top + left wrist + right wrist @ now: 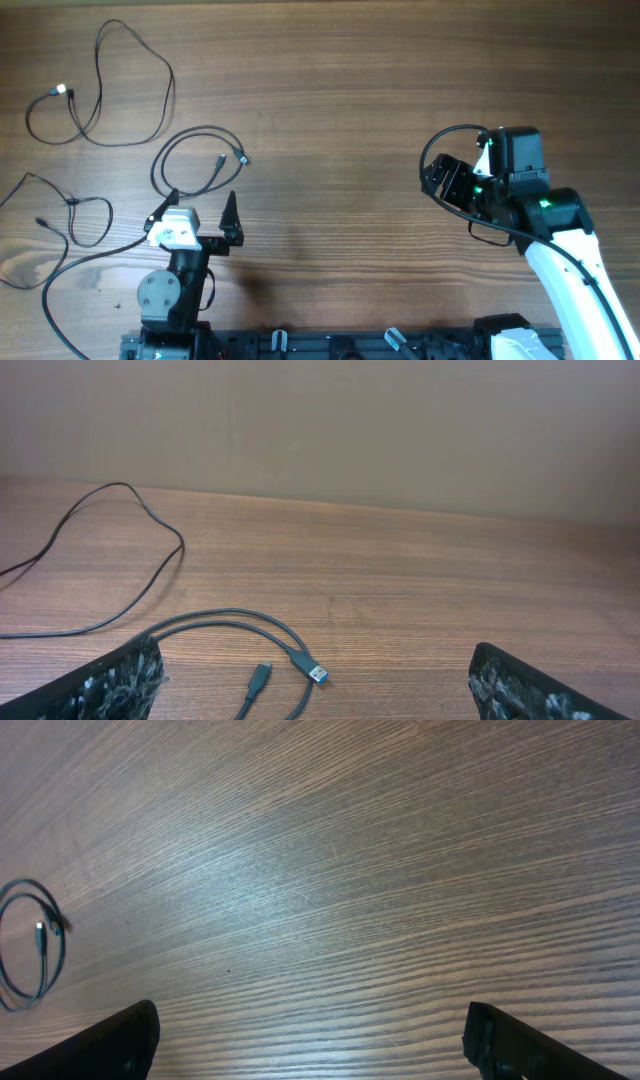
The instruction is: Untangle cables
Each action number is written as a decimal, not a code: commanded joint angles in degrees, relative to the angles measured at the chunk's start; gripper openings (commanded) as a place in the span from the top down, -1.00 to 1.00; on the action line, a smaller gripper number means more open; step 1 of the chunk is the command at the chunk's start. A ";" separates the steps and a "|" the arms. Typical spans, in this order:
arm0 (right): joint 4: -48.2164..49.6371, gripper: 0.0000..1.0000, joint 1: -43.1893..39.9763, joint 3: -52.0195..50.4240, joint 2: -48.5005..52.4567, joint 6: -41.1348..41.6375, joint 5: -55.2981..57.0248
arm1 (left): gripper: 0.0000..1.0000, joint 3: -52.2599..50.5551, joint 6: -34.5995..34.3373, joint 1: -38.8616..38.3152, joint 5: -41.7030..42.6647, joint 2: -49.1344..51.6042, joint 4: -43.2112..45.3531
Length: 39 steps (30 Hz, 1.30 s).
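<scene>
Three black cables lie apart on the left of the wooden table. One, with a silvery plug, loops at the far left (pixel 132 82). A second forms a round loop (pixel 196 160) with one plug inside it and the other across its right edge. A thinner third (pixel 62 214) lies at the left edge. My left gripper (pixel 197 208) is open and empty just in front of the round loop. In the left wrist view its fingers (pixel 318 698) flank that cable's silver-blue plug (pixel 314 671) and small black plug (pixel 262 676). My right gripper (pixel 442 178) is open and empty at the right, over bare wood (pixel 310 1032). The round loop (pixel 30 952) shows far off.
The thick black wires of the arms run by the left arm's base (pixel 70 275) and loop at the right wrist (pixel 450 135). The arms' mounting rail (pixel 330 345) lies along the front edge. The far-left cable's loop shows in the left wrist view (pixel 150 530).
</scene>
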 commanded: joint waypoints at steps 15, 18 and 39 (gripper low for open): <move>0.15 -1.00 0.04 -0.46 -0.59 0.81 1.01 | -1.00 -0.26 1.16 0.33 1.14 -0.26 -0.28; 0.15 -1.00 0.04 -0.46 -2.45 0.83 0.98 | -1.00 -0.26 1.16 0.33 1.14 -0.26 -0.28; -0.07 -0.99 0.04 -0.48 -36.02 -5.75 11.93 | -1.00 -0.28 1.16 0.33 1.11 -0.26 -0.28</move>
